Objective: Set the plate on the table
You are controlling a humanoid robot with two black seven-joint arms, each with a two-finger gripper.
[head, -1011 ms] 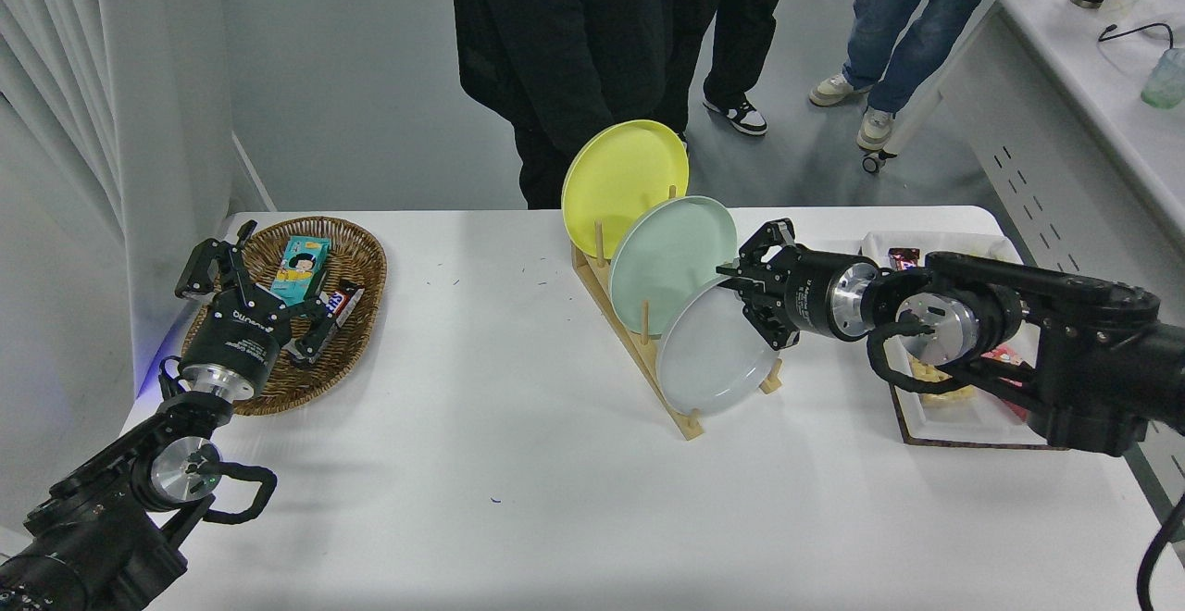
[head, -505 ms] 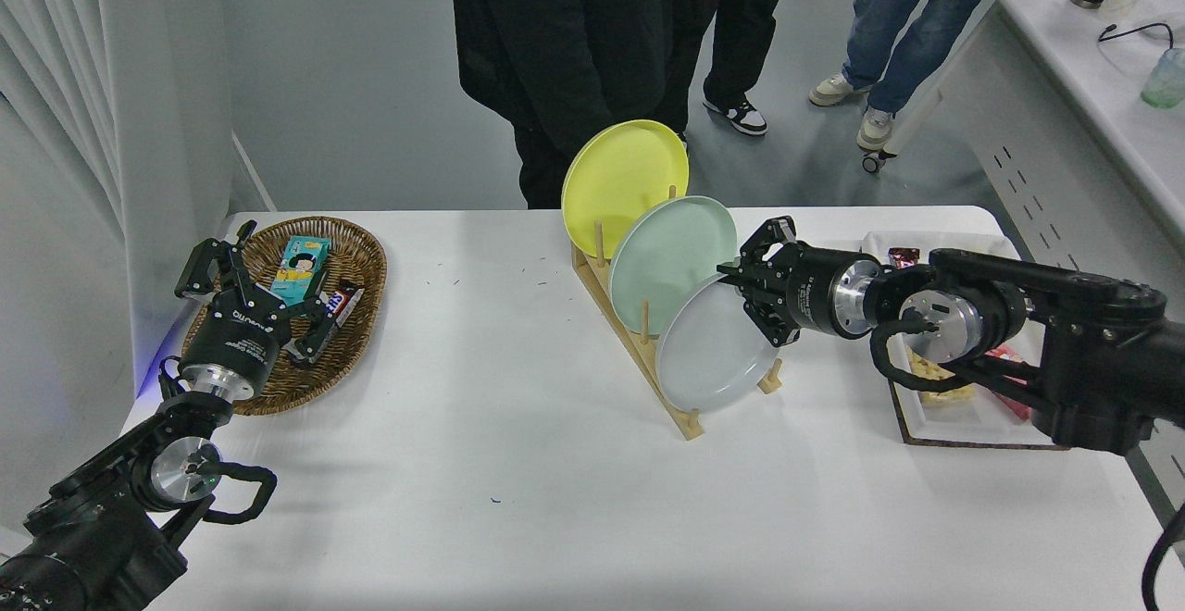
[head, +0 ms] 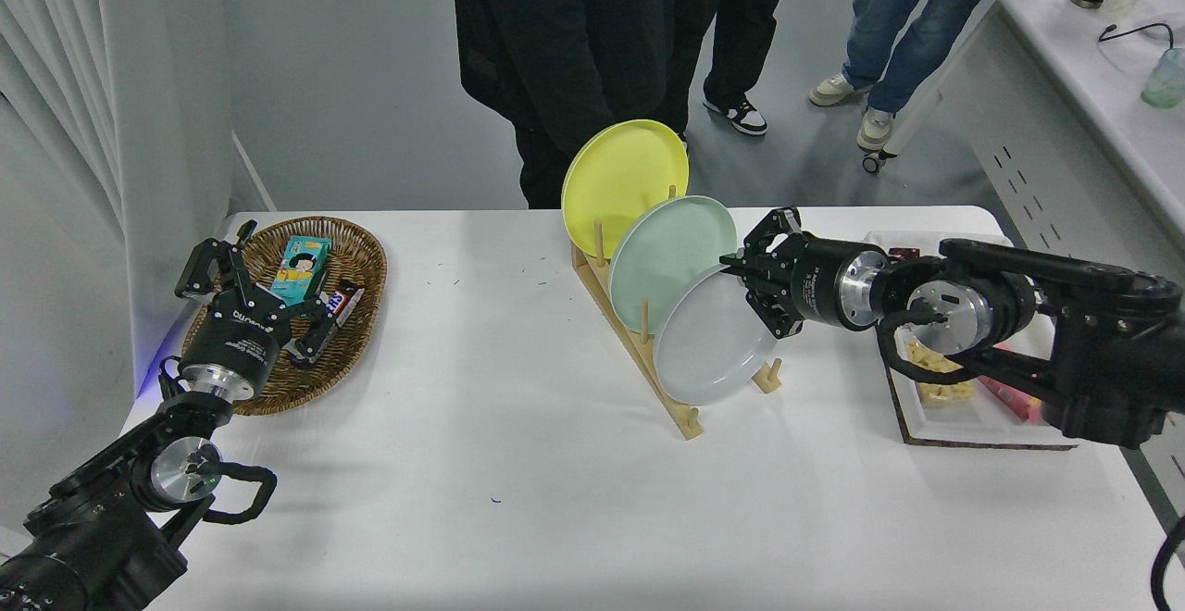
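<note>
White and wide, the surface (head: pixel 481 463) fills most of the head view, with people standing at its far side. Near its middle stands a wooden rack (head: pixel 648 366) running from far-left to near-right, holding three plates on edge: a yellow plate (head: pixel 622 171) farthest away, a mint-green plate (head: pixel 668 259) in the middle, and the light-grey plate (head: pixel 708 342) nearest the camera. The grey plate leans in the rack's front slot, its face turned toward the near right, its upper right rim pointing at the right arm.

That arm comes in from the right edge. The right gripper (head: pixel 752 270) is clamped on the plate's upper right rim, one finger on each face. The plate's bottom edge looks lifted a little above the rack's base, though this is hard to judge.

Open surface lies in front of and to the left of the rack, so by my reading the plate must rise clear of the pegs before it can be laid flat.

The left gripper (head: pixel 243 282) is parked at the lower left over a wicker basket (head: pixel 356 264), fingers spread.
</note>
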